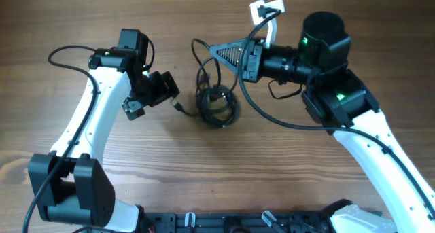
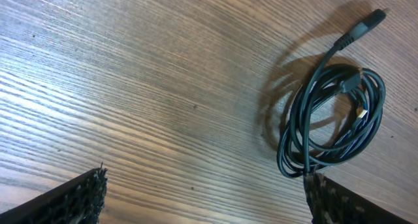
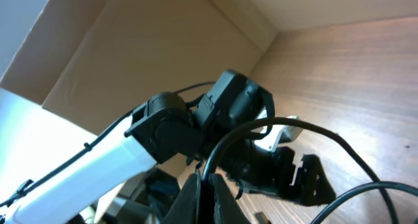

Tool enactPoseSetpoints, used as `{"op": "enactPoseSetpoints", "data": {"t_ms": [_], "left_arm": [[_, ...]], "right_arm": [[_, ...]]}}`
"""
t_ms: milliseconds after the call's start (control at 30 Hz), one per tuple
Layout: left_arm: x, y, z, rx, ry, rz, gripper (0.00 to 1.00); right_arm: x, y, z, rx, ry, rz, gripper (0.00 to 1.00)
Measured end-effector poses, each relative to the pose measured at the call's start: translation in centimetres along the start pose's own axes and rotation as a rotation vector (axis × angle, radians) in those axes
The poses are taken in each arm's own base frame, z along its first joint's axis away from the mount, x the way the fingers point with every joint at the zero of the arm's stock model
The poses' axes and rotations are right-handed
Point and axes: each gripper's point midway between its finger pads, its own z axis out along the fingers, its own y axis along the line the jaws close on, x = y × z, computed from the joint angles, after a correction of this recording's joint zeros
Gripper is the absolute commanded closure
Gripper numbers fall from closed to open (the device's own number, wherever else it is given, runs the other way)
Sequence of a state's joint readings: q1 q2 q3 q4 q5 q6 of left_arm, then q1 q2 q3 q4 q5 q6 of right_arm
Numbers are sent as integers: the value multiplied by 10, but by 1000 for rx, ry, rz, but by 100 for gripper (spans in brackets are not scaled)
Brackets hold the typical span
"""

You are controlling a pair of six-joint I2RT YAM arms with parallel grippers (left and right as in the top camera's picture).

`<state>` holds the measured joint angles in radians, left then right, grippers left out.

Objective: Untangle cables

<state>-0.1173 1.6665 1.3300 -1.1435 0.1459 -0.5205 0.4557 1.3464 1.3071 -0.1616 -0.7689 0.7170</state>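
The cables [image 1: 217, 102] lie as one small coiled black bundle at the middle of the wooden table [image 1: 81, 15]. One strand [image 1: 198, 53] loops up from the bundle to my right gripper [image 1: 212, 49], which points left and is shut on it. In the right wrist view the closed fingers [image 3: 225, 201] pinch a black cord [image 3: 274, 125] that arcs up and to the right. My left gripper [image 1: 170, 92] stands open just left of the bundle. In the left wrist view its fingers [image 2: 72, 201] are wide apart over bare wood, and the coil [image 2: 333, 119] with a plug end [image 2: 366, 21] lies at the right, beside the right finger.
Thick black arm cables run along both arms, one hanging in a loop [image 1: 272, 111] under the right wrist. A white bracket [image 1: 266, 10] sits on the wrist of the right gripper. Cardboard walls [image 3: 163, 41] rise behind the table. The arm bases [image 1: 224, 223] line the front edge.
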Motion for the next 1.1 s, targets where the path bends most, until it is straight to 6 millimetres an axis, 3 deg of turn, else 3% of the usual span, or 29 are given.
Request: {"op": "enactPoseSetpoints", "data": {"t_ms": [67, 167, 333, 433, 600, 800, 933, 1033, 1100], "left_arm": [[2, -2, 0, 12, 12, 32, 0], [16, -21, -2, 130, 82, 146, 0], [38, -44, -10, 299, 178, 267, 0], [39, -51, -13, 342, 183, 277, 0], [24, -67, -16, 404, 153, 134, 0], [48, -99, -36, 595, 297, 81, 0], [66, -113, -41, 634, 352, 116, 0], [67, -113, -36, 597, 341, 111, 0], [63, -109, -30, 546, 321, 62, 0]], "right_arm": [[-2, 0, -6, 33, -21, 5, 96], [0, -8, -12, 100, -34, 32, 96], [10, -51, -24, 326, -56, 149, 96], [13, -62, -29, 381, -62, 180, 96], [18, -61, -29, 373, -38, 192, 96], [17, -61, -28, 371, -57, 264, 96], [-8, -49, -25, 310, -156, 280, 96], [-44, -29, -24, 210, -296, 299, 96], [-48, -27, -25, 194, -316, 344, 96]]}}
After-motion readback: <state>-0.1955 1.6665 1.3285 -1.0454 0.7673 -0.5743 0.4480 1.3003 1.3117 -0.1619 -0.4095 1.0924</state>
